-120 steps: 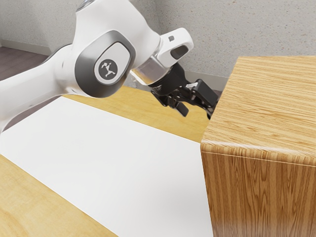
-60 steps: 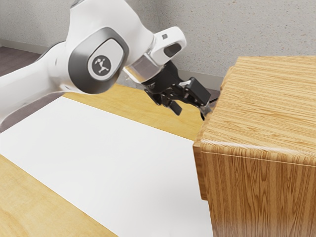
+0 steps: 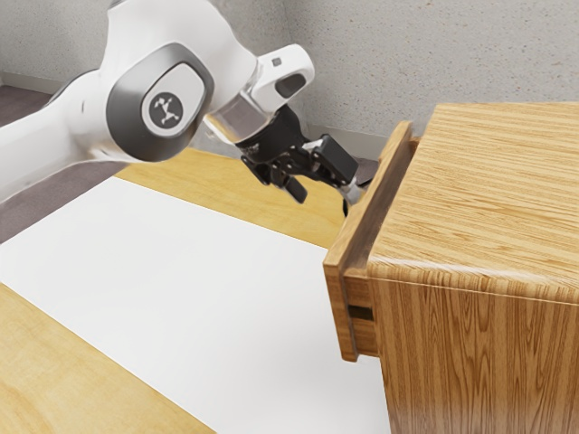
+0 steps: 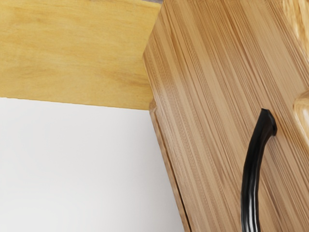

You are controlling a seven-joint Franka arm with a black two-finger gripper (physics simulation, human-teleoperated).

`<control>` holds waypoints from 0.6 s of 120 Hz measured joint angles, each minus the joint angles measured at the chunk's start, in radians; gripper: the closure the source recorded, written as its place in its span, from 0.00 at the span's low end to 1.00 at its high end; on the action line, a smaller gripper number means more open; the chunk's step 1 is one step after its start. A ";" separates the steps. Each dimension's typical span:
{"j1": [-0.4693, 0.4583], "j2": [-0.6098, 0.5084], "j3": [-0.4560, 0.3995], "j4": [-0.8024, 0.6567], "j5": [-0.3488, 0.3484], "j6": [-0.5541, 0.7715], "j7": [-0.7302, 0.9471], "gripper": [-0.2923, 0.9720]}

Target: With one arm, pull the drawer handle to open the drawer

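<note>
Wood-grain drawer (image 3: 364,237): light oak pattern; front panel stands clear of the cabinet face, with the drawer side showing in the gap. Partly open, not at full travel.
Handle (image 4: 253,166): black, slim, curved bar mounted on the drawer front, close by the hand in the wrist view.
Cabinet (image 3: 488,208): same grain; sits on the bench at the exterior view's right.
Tool (image 3: 346,187): black, at the handle side of the drawer front. Contact is hidden behind the panel edge, so clenched or released: cannot tell.
Step (judged): mid-pull, drawer part way out.
Next move (judged): draw straight back along the slide line, away from the cabinet. Sideways load could bind the drawer or slip the handle.
Bench (image 3: 244,194): yellow wood, with a white sheet (image 3: 181,271) in front of the cabinet.
</note>
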 joint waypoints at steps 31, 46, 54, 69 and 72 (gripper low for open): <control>0.040 -0.019 0.014 -0.013 0.012 -0.011 0.004 0.23; 0.061 -0.053 0.012 -0.029 0.011 -0.018 0.009 0.23; 0.060 -0.069 0.011 -0.035 0.010 -0.020 0.012 0.23; 0.057 -0.080 0.012 -0.042 0.008 -0.023 0.017 0.23; 0.057 -0.090 0.011 -0.052 0.008 -0.023 0.018 0.23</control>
